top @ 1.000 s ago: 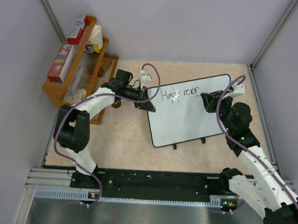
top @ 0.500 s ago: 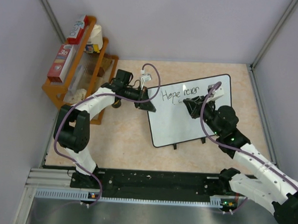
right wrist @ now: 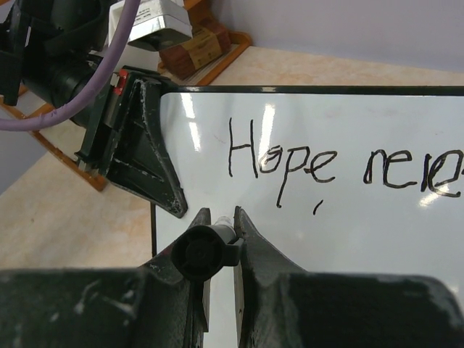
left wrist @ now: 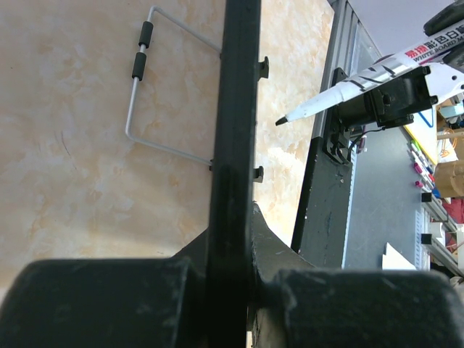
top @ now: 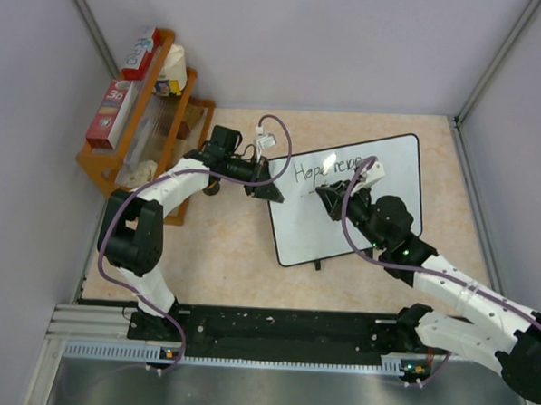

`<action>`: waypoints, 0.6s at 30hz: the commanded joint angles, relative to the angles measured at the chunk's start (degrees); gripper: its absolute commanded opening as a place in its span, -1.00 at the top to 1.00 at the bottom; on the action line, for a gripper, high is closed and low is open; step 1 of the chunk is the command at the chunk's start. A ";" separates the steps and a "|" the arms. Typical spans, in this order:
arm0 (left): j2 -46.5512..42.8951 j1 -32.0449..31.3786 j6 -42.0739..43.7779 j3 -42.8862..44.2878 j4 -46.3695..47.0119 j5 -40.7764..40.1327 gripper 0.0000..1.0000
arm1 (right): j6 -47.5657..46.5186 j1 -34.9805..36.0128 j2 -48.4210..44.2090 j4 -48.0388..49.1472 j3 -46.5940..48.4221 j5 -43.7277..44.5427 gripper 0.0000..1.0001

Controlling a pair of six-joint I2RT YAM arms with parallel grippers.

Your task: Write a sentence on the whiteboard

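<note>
One whiteboard (top: 305, 232) at frame centre bore a two-word sentence (right wrist: 290, 163); the left tool (top: 271, 191) pinched its rim, the right tool (right wrist: 217, 217) clasped one marker (left wrist: 348, 85).

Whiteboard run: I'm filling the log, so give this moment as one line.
left end effector: shut on whiteboard edge | right end effector: shut on marker, tip off whiteboard | sentence: begins "Hope"

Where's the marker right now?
Right wrist view: white marker pen pinched in the right gripper, over the left of the glossy white whiteboard, below the handwritten Hope.
</note>
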 commanded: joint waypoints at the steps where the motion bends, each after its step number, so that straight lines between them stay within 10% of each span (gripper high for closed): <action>1: 0.96 -1.33 8.17 -2.77 -2.50 -17.88 1.00 | -0.92 0.81 -0.07 3.33 -0.59 2.24 1.00; 18: 1.04 -1.42 8.25 -2.86 -2.50 -17.97 1.00 | -0.22 0.81 1.68 3.68 -1.64 3.74 1.00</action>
